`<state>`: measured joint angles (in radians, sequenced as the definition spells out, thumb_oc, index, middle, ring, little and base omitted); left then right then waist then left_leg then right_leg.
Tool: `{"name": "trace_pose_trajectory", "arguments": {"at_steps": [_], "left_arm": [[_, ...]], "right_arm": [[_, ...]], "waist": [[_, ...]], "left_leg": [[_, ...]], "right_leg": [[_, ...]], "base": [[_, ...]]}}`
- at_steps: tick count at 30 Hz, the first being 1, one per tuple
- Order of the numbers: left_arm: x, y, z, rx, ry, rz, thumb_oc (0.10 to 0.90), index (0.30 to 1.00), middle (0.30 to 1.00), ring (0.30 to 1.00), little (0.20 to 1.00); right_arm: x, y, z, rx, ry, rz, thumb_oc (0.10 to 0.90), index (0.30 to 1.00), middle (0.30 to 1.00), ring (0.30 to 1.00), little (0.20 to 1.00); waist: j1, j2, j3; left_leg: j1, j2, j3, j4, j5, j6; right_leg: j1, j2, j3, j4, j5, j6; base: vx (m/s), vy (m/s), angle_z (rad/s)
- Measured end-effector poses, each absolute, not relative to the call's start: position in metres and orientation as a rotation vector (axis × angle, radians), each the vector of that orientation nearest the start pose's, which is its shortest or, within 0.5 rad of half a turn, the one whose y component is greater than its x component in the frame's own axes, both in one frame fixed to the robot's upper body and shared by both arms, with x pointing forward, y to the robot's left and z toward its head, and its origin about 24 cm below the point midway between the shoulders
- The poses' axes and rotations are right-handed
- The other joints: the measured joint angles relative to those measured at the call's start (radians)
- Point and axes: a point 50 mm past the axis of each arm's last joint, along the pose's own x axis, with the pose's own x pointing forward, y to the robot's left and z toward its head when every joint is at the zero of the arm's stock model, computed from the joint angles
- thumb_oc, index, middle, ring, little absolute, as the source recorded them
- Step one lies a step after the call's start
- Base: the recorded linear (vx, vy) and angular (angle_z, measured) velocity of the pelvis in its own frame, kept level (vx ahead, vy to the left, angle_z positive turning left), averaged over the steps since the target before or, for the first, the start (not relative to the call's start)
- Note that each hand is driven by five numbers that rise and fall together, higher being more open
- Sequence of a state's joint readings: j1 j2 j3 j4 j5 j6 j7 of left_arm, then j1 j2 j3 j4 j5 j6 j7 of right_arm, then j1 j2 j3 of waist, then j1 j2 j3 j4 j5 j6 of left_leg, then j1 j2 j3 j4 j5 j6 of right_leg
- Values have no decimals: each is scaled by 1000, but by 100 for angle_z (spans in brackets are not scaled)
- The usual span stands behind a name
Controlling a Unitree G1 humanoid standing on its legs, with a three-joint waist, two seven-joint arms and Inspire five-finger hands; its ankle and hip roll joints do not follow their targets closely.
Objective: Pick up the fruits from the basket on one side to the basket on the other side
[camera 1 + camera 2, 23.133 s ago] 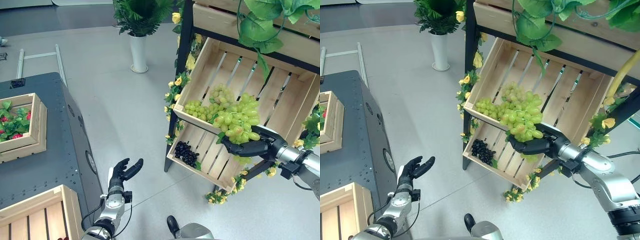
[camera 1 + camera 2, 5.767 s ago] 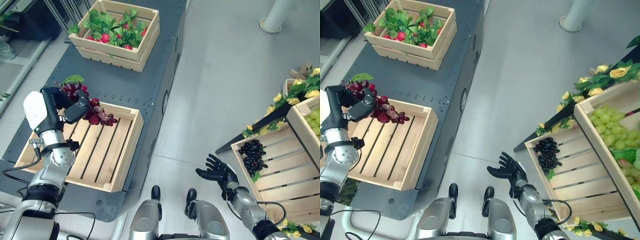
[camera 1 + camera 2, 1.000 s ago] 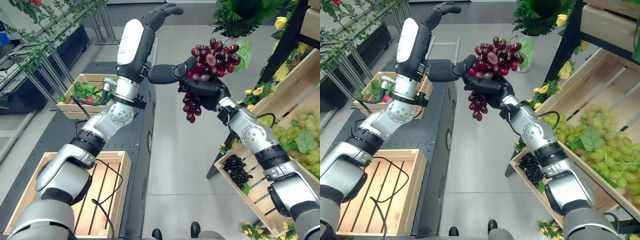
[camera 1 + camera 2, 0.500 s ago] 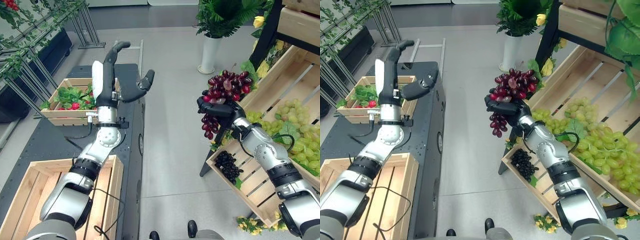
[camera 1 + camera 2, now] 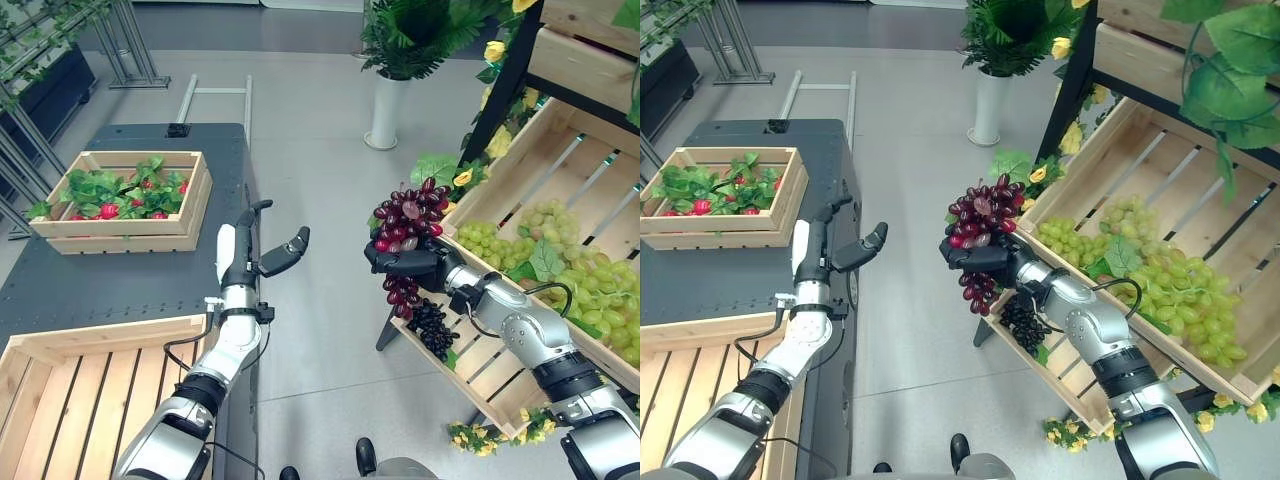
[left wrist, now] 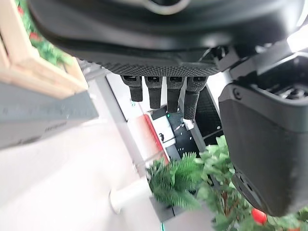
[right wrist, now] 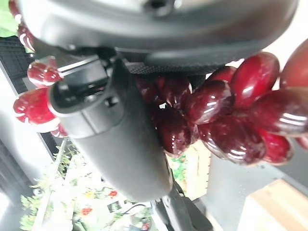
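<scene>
right hand (image 5: 405, 262) now down by the rack, fingers wrapped round the red grapes (image 5: 405, 222), carrying solo | left hand (image 5: 262, 250) let go, pulled back over the tabletop (image 5: 110, 275), fingers loose | probably heading for the lower crate (image 5: 480, 372), next to black grapes (image 5: 430, 328)
</scene>
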<state>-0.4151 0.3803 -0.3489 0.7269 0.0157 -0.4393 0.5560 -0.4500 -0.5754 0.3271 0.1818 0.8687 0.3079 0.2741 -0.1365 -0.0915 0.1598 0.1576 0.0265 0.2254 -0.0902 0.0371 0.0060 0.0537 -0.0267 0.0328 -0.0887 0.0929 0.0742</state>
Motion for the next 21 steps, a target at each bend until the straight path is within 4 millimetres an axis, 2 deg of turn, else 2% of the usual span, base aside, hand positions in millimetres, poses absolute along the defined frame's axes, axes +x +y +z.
{"name": "trace_pose_trajectory", "arguments": {"at_steps": [4,6,9,11,15,17,21], "left_arm": [[304,184,20,441,-128,206,800,900,900,900,900],[293,183,0,425,-31,182,800,900,900,900,900],[280,183,-18,420,62,154,800,900,900,900,900],[264,181,-36,386,153,117,800,900,900,900,900],[244,183,-59,361,273,96,800,900,900,900,900],[238,183,-65,352,308,88,800,900,900,900,900],[236,185,-68,318,335,74,800,900,900,900,900]], "right_arm": [[304,-160,72,229,285,583,400,300,300,300,300],[291,-162,51,258,341,557,400,300,300,300,300],[275,-169,27,264,418,519,400,300,300,300,300],[256,-178,-4,320,490,428,400,300,300,300,300],[232,-192,-42,268,602,313,400,300,300,300,300],[222,-201,-55,220,651,258,400,300,300,300,300],[213,-222,-71,100,677,130,400,300,300,300,300]], "waist": [[-5,-1,0],[-10,-1,0],[-13,-1,0],[-11,-2,0],[-19,-3,2],[-24,-3,6],[-35,-4,69]], "left_leg": [[1,2,14,0,-1,-1],[3,5,28,0,-2,-3],[2,7,34,-6,-3,-4],[3,10,53,-6,-5,-7],[-18,10,67,-4,-6,-6],[-32,10,76,1,-5,-6],[-43,11,81,3,-6,-6]], "right_leg": [[-6,3,14,0,5,-1],[-9,6,19,0,5,-1],[-13,9,24,0,5,-1],[-19,13,39,0,4,0],[-47,13,47,0,12,4],[-64,13,50,1,18,3],[-78,8,46,4,21,5]], "base": [[-11,-23,-12],[2,-58,-14],[4,-67,-9],[-7,-81,-17],[-31,-82,-15],[-96,-108,-9],[-63,-59,-4]]}}
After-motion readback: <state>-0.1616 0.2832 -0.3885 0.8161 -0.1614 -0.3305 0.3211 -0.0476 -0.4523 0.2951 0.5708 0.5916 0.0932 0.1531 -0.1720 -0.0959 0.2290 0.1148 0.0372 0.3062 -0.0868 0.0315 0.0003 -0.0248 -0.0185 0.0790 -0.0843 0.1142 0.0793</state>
